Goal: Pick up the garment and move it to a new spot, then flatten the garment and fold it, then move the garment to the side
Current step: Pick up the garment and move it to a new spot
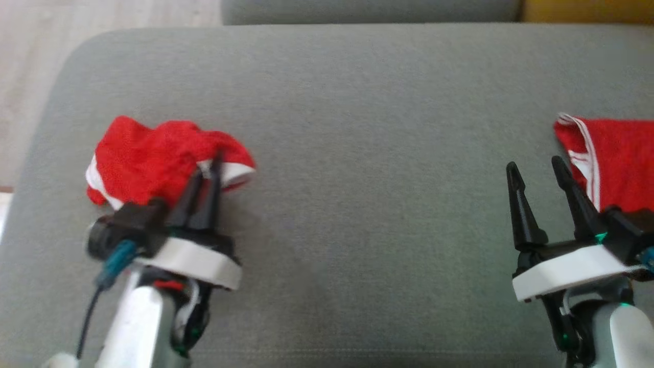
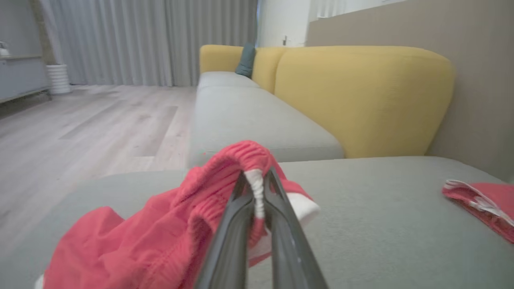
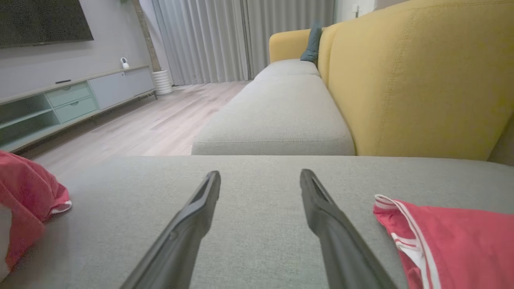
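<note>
Grey sofa cushion (image 1: 357,102) spans the frame: wide bare stretch at centre, rounded corner upper left w/ floor (image 1: 30,76) beyond. Crumpled red garment (image 1: 148,158) lies centre-left near the cushion's left edge; second red piece (image 1: 618,153) runs off frame right. Left pincer (image 1: 208,166) clenched on the garment's waistband; right pincer (image 1: 535,166) released, fingers spread, beside second piece.
</note>
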Tool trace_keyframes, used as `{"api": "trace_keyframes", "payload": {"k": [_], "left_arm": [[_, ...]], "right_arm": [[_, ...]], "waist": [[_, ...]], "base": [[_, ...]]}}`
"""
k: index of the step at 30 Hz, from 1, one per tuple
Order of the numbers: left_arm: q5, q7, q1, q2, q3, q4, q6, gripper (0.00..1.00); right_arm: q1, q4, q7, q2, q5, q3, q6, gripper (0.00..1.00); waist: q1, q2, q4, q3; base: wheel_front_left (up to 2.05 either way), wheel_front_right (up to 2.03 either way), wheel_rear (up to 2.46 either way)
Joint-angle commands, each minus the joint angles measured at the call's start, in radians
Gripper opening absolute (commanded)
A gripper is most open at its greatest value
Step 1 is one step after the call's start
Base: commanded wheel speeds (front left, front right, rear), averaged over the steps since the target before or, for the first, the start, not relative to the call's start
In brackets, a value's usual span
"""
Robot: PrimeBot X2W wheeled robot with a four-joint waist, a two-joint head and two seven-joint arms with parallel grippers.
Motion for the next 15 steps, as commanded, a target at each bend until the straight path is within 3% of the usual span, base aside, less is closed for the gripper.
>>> {"api": "trace_keyframes", "payload": {"k": [1, 9, 15], "left_arm": [[-0.002, 0.004, -0.071, 0.001, 0.003, -0.031, -0.012, 0.00], [0.022, 0.001, -0.245, -0.023, -0.179, 0.015, -0.053, 0.00], [0.024, 0.005, -0.329, -0.028, -0.255, 0.099, -0.063, 0.00]], "right_arm": [[-0.044, -0.040, -0.011, -0.003, 0.009, 0.025, -0.001, 1.00], [-0.087, -0.026, -0.051, -0.003, 0.038, 0.042, -0.001, 1.00], [-0.103, -0.003, -0.093, -0.003, 0.064, 0.041, -0.001, 1.00]], "waist": [[0.0000, 0.0000, -0.060, 0.046], [0.0000, 0.0000, -0.247, 0.163], [0.0000, 0.0000, -0.331, 0.237]], "base": [[0.00, 0.00, 0.00], [0.00, 0.00, 0.00], [0.00, 0.00, 0.00]]}}
